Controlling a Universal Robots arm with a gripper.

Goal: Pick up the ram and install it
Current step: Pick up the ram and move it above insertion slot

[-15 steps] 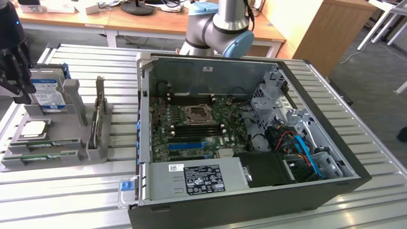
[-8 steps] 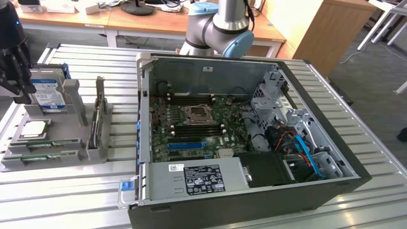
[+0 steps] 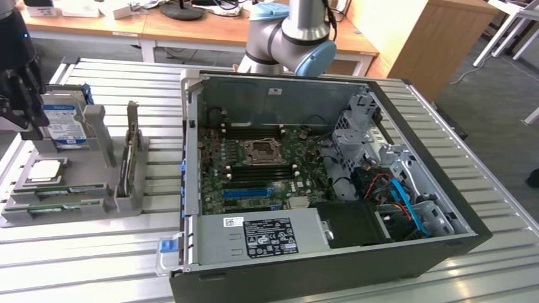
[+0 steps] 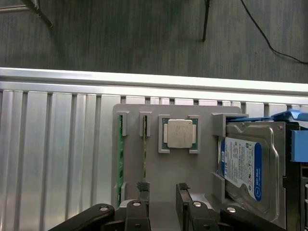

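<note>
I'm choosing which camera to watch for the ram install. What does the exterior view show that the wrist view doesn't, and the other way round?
The exterior view adds the open computer case with its motherboard and power supply, plus the arm's base joints.

The wrist view adds a close look at the gripper, open and empty, near the end of one ram stick. It also adds a cable on the floor past the table edge.

Both share the gray holder, the ram sticks, the processor chip, the hard drive and the slatted table.

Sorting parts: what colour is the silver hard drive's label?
Blue and white label; wrist view shows it best.
</note>
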